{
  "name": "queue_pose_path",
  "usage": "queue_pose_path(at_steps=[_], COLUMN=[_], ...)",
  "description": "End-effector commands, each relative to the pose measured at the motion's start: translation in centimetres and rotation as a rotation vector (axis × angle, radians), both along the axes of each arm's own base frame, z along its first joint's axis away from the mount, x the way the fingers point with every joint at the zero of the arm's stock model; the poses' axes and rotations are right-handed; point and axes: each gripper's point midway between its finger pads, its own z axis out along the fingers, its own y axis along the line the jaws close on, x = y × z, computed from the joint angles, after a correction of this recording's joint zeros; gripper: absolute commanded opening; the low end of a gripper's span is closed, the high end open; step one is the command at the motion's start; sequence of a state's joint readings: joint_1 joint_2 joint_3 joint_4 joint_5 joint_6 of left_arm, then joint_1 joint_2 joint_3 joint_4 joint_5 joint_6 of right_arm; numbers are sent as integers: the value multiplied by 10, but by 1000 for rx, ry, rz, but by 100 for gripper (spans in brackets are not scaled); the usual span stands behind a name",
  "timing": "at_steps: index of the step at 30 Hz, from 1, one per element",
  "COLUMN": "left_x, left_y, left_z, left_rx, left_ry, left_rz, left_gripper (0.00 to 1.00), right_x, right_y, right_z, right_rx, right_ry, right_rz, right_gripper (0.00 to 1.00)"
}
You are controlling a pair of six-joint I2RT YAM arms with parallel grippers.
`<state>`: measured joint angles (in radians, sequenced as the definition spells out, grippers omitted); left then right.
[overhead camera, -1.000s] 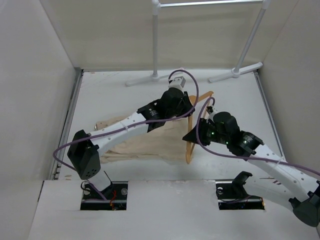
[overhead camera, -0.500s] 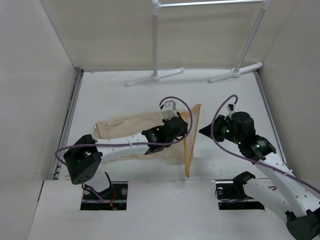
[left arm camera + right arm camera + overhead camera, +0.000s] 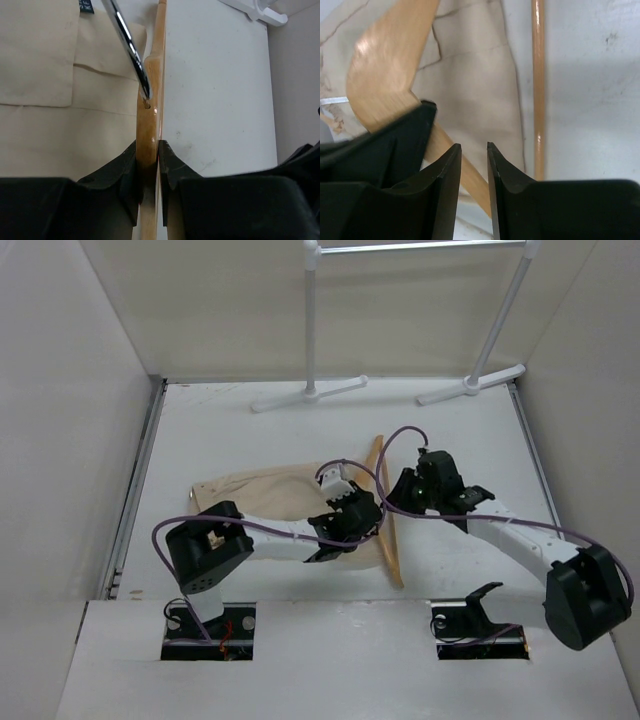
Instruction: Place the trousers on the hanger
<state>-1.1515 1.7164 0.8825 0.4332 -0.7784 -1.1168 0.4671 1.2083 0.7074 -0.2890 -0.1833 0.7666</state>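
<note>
Your left gripper is clamped on the wooden hanger, fingers pinching its neck just below the root of the metal hook. Held this way, the hanger stands on edge on the table. Its long axis runs from the near side toward the rack, and its flat faces look left and right.

The beige trousers lie flat on the hanger's left side, right against it, with your left arm stretched across them. Your right gripper sits on the other side, close to the hanger's right face.

That is the relation to work from: the cloth lies beyond the hanger from your right fingers. In the right wrist view you see it through the triangle, between the bent shoulder and the bottom bar.

The right fingers stand nearly together with only a thin slit between them. The hanger's sloping arm crosses behind that slit, and they do not pinch it but merely hover in front.

The left arm is nearer the trousers but busy with the hanger, so I judge that reaching for the cloth falls to the right.

Count one hanger, one pair of trousers not yet over the bar, two grippers, and two white rack poles at the far wall.
</note>
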Motion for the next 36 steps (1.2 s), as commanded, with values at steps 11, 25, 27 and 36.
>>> queue_pose_path(at_steps=[11,25,27,36], left_x=[7,-2,-4,-3], left_y=[-1,19,24,76], left_z=[6,-17,-18,-31], left_rx=[-104,-65,-61,-23], left_ry=[-45,6,8,53], left_rz=[95,66,66,93], left_gripper=[3,3,3,3], right_x=[63,57,62,74], right_y=[8,23,19,-7], right_z=[-44,-56,-41,6], right_rx=[-64,107,121,156], right_ry=[-63,13,-21,-95], right_rz=[-3,-18,-34,-111], right_gripper=[46,14,12,9])
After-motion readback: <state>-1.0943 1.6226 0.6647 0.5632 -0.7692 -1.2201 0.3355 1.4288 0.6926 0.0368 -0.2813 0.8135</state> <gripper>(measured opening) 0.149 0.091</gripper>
